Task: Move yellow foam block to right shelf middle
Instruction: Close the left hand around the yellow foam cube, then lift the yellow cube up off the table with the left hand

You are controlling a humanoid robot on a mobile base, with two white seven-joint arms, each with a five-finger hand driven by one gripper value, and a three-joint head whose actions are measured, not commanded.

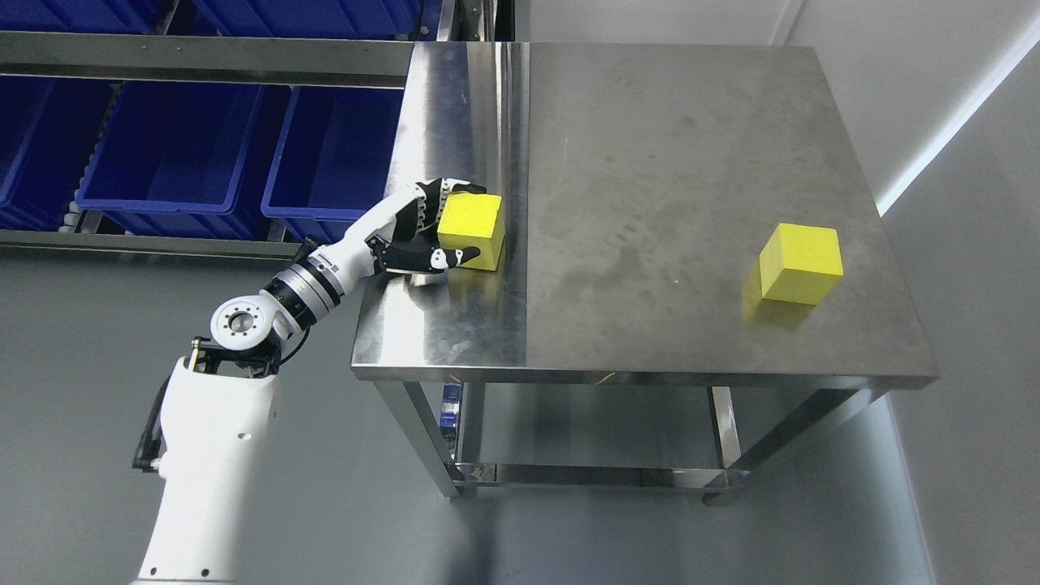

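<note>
A single head camera looks steeply down on the steel table (691, 162) from above its near edge, moderately close.

two yellow foam blocks (471, 229) (800, 262), blue bins (175, 150), grey steel table (691, 162)

Readable text: none in this view.
Yellow foam blocks (473, 227): plain faces, no print.
Blue bins (175, 154): no legible label.
Tabletop (650, 162): bare steel, no markings.
Robot arm (215, 439): no readable brand or number.
</note>
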